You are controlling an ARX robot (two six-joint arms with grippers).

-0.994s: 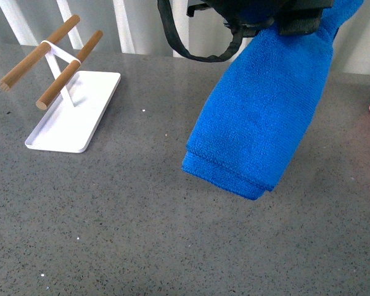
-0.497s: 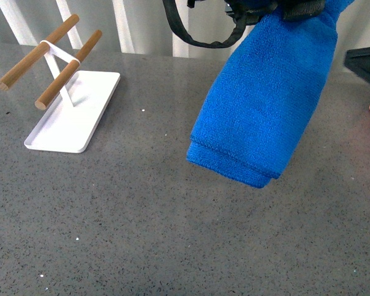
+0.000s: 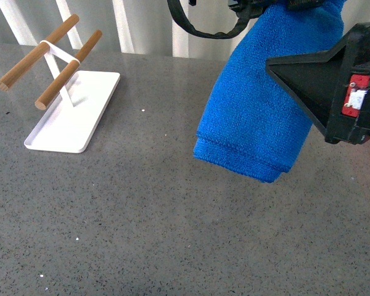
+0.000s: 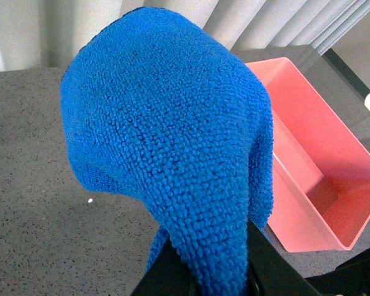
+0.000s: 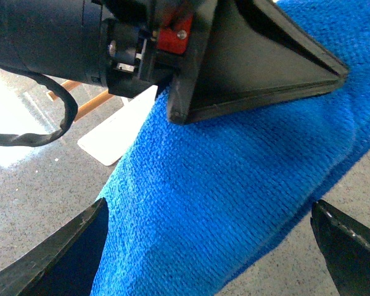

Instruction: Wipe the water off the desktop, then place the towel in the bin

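I count one bright blue folded microfibre towel (image 3: 259,105). It is off the dark-grey speckled stone-like worktop (image 3: 142,222), hanging in the air with its folded end lowest (two stacked layers show along that edge in my front view). The left gripper (image 4: 219,274) has it by the upper end, jaws clenched on the cloth, which drapes over and past them in the left wrist view.

The right gripper (image 5: 203,246) is at the towel's right side, in front of the cloth as my front camera sees it. Its jaws are spread wide, and the blue cloth fills the gap between them in the right wrist view. I cannot tell whether either jaw touches the cloth. That makes two grippers at one towel.

On the worktop near the towel stands one pink rectangular plastic bin (image 4: 308,142), open side up, and the towel is outside it. Well apart on the left lies one flat white rectangular tray (image 3: 80,123). It carries a thin white stand with two brown wooden rods (image 3: 40,50), side by side and tilted.
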